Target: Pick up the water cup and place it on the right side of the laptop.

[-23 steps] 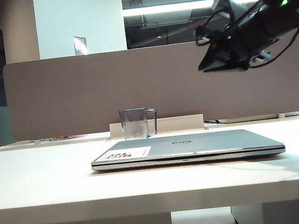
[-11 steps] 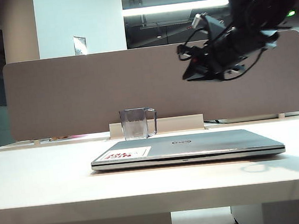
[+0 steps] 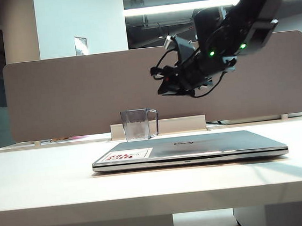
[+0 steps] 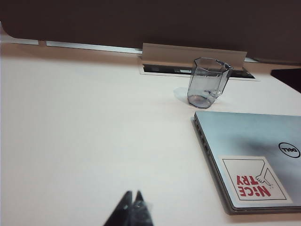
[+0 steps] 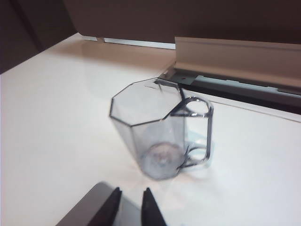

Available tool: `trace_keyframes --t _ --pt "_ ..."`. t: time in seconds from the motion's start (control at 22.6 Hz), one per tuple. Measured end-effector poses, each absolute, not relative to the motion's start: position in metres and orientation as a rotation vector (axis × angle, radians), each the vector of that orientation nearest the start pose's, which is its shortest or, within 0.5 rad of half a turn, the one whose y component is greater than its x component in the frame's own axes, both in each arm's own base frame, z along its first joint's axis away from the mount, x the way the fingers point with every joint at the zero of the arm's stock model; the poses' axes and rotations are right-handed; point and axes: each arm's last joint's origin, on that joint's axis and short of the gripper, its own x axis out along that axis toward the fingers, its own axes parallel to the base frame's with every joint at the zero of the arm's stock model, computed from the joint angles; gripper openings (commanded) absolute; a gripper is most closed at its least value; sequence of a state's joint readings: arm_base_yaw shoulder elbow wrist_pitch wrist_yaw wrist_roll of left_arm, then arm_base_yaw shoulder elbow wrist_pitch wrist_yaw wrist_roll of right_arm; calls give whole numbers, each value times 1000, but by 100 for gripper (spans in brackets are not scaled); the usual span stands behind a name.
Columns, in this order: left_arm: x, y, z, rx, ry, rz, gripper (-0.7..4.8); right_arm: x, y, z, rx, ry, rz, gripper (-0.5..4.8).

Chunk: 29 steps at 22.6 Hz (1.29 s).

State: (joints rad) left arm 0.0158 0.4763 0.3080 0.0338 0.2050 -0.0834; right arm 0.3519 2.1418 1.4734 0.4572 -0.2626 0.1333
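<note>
The water cup (image 3: pixel 139 124), a clear grey-tinted faceted tumbler with a handle, stands upright on the table just behind the laptop's back left corner. The laptop (image 3: pixel 190 148) lies closed, silver-grey, with a white and red sticker on its lid. My right gripper (image 3: pixel 162 87) hangs in the air above and to the right of the cup, over the laptop's rear. In the right wrist view its jaws (image 5: pixel 131 190) stand apart with nothing between them, the cup (image 5: pixel 155 127) just ahead. My left gripper (image 4: pixel 132 194) hovers over bare table with its tips together, well short of the cup (image 4: pixel 207 82) and beside the laptop (image 4: pixel 254 155).
A grey partition (image 3: pixel 84 93) runs along the back of the table. A raised cable-tray flap (image 3: pixel 184 124) stands right behind the cup. The white table (image 3: pixel 50 183) stretches wide to the left and right of the laptop.
The right arm has swung down and to the left from the upper right corner, ending closer to the cup. Cup and laptop have not moved.
</note>
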Motion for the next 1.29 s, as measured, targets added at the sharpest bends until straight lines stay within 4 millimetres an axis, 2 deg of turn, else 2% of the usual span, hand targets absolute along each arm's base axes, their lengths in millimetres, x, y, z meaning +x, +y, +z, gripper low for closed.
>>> trace_keyframes --t 0.13,0.49,0.75,1.11,1.29 --pt "132 -4 230 -98 142 -184 -4 473 181 194 117 272 588 98" --pt "132 -4 230 -97 142 -183 -4 502 192 180 115 267 568 113" --pt "132 -4 230 -97 142 -183 -4 516 196 166 110 294 543 182" --pt "132 -4 230 -95 141 -182 -4 532 201 160 107 282 511 181" --pt "132 -4 230 -89 141 -180 -4 535 202 147 103 304 505 181"
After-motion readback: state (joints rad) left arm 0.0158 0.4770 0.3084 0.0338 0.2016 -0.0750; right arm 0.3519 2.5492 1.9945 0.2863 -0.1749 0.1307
